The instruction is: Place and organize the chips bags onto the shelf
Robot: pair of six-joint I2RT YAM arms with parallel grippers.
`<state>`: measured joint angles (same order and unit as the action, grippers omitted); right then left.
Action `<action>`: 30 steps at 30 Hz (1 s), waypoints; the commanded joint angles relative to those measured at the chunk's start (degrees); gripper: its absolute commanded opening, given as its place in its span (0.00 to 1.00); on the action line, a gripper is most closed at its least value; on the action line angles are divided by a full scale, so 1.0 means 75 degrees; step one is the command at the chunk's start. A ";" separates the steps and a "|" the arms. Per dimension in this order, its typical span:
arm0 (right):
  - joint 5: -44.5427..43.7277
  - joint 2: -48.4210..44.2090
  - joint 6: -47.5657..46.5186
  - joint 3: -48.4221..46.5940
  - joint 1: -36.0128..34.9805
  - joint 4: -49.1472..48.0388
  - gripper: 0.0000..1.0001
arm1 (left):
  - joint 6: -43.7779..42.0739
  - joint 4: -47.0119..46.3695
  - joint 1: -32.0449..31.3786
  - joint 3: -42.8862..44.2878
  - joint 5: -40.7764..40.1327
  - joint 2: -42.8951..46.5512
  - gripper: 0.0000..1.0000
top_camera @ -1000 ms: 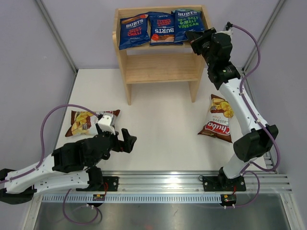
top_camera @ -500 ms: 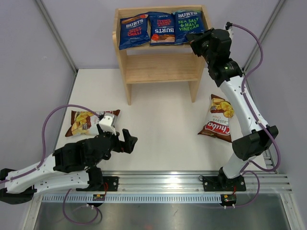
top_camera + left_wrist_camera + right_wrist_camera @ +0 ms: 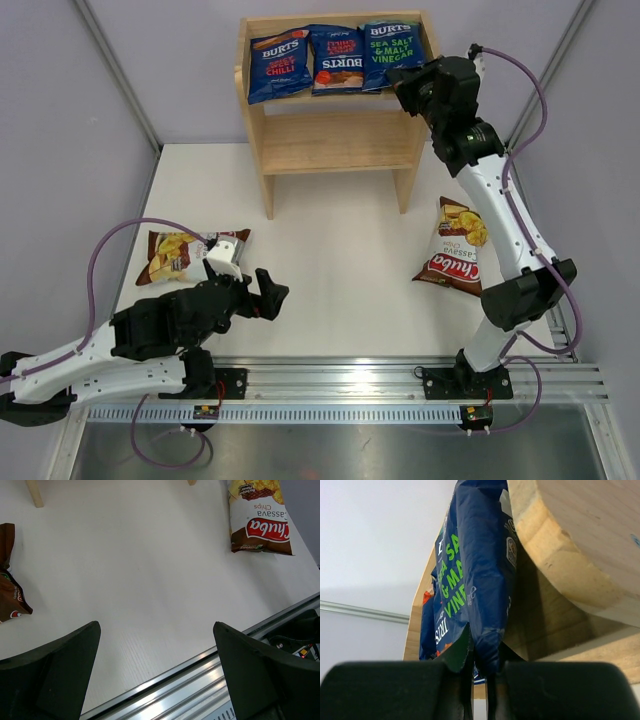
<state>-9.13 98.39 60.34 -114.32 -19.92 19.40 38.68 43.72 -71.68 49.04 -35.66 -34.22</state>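
Three dark blue BURTS bags lie in a row on the top of the wooden shelf point(image 3: 335, 140): two red-lettered ones point(image 3: 278, 66) point(image 3: 337, 58) and a green-lettered one point(image 3: 390, 50) at the right. My right gripper point(image 3: 405, 80) is shut on the near corner of the green-lettered bag point(image 3: 470, 575), seen in the right wrist view against the shelf's side panel point(image 3: 570, 545). One brown-white Chuba bag point(image 3: 455, 247) lies on the table at the right, also in the left wrist view point(image 3: 257, 515). The other Chuba bag point(image 3: 180, 255) lies at the left. My left gripper point(image 3: 268, 292) is open and empty above the table.
The shelf's lower tier point(image 3: 335, 140) holds nothing. An aluminium rail point(image 3: 400, 385) runs along the table's near edge. Grey walls stand close on the left and right sides.
My right gripper has stayed almost still at the green-lettered bag's corner. The left arm has barely moved.
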 commanded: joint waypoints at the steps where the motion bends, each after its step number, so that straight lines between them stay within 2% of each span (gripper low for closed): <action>1: 0.0103 0.0322 0.0357 -0.0413 -0.0085 0.0109 0.00 | 0.0046 -0.0217 0.0018 -0.0023 0.0044 0.0144 0.99; 9: 0.0233 0.0429 0.0323 -0.0589 -0.0332 0.0062 0.00 | 0.0163 -0.0076 0.0018 -0.0116 0.0032 0.0390 0.99; 14: -0.0562 0.0195 -0.0134 -0.0870 -0.0297 0.0600 0.00 | 0.0187 -0.0111 0.0018 -0.0163 0.0067 0.0426 0.99; 18: -0.0740 0.0171 -0.0486 -0.1093 -0.0227 0.0835 0.00 | 0.0175 -0.0217 0.0018 -0.0198 0.0114 0.0355 0.99; 28: -0.0390 0.0217 -0.0720 -0.1245 0.0055 0.0976 0.00 | 0.0210 -0.0287 0.0018 -0.0269 0.0196 0.0308 0.99; 30: -0.0330 0.0334 -0.0697 -0.1350 0.0067 0.1128 0.03 | 0.0199 -0.0310 0.0018 -0.0269 0.0196 0.0343 0.99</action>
<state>-10.85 101.16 56.75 -120.79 -20.23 26.68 39.94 43.79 -71.68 47.20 -35.00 -31.66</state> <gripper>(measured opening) 0.113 0.988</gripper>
